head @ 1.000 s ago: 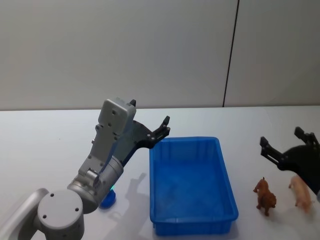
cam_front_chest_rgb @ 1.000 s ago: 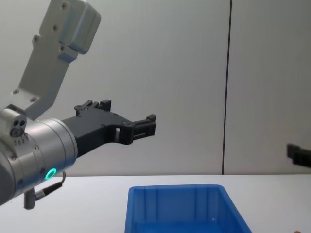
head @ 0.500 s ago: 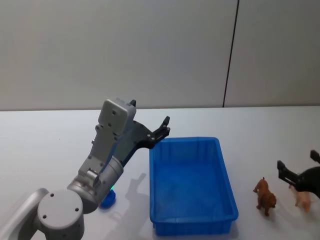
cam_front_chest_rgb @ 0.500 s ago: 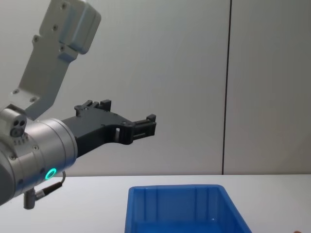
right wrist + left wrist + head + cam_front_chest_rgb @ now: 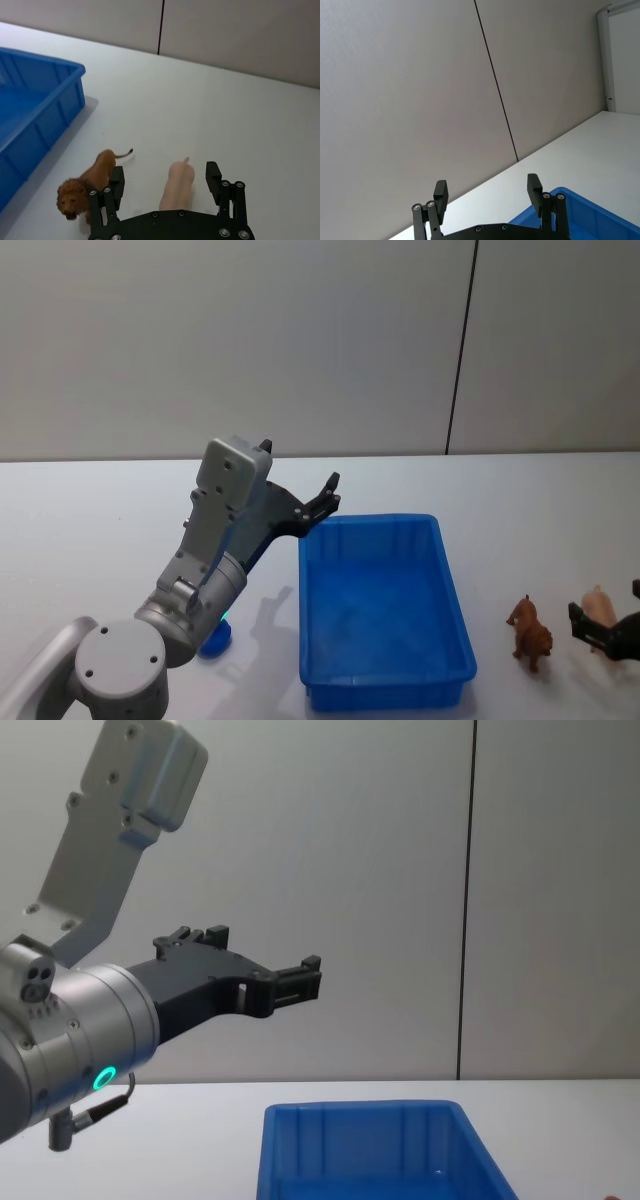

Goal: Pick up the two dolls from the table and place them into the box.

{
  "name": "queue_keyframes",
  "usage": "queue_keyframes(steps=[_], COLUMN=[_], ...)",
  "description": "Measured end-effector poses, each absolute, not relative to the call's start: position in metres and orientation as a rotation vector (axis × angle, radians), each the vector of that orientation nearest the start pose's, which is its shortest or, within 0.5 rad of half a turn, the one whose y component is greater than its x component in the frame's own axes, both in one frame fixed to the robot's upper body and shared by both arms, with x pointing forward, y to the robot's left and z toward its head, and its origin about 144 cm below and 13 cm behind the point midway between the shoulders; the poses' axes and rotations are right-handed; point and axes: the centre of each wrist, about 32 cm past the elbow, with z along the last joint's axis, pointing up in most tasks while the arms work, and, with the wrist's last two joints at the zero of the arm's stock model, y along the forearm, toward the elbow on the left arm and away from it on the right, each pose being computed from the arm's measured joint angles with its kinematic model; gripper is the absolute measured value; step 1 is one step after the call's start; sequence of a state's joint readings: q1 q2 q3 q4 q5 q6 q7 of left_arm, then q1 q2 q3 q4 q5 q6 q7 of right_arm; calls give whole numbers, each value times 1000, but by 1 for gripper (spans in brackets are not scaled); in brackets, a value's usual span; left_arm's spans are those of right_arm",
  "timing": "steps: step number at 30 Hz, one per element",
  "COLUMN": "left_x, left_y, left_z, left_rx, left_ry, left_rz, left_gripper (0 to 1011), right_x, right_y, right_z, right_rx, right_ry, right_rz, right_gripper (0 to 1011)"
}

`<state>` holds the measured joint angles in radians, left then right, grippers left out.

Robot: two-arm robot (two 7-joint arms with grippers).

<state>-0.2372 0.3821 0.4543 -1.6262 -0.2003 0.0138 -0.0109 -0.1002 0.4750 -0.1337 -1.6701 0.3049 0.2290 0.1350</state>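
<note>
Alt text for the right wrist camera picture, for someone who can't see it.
The right claw, open, is lined up on a pale pink toy animal on the white tabletop, a brown maned toy lion standing close beside it. A bright blue plastic bin sits beyond the lion.

The box (image 5: 385,692) is glossy blue moulded plastic, ribbed inside. The table (image 5: 100,530) is smooth, matt white. The brown lion doll (image 5: 100,172) and the pale pink doll (image 5: 180,182) look like smooth, slightly shiny plastic. The right tool (image 5: 165,172) is matt black.
</note>
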Motion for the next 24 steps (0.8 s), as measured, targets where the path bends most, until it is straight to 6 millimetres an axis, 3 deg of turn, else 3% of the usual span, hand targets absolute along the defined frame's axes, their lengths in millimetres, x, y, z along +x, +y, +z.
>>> queue_keyframes(steps=[24], left_x=[492], left_y=[198], left_z=[1204], left_rx=[61], left_ry=[-268], left_rz=[1124], left_gripper=[1001], right_x=[429], right_y=[-316], right_z=[1125], right_rx=[-420], right_ry=[231], right_rz=[-1274], right_gripper=[977])
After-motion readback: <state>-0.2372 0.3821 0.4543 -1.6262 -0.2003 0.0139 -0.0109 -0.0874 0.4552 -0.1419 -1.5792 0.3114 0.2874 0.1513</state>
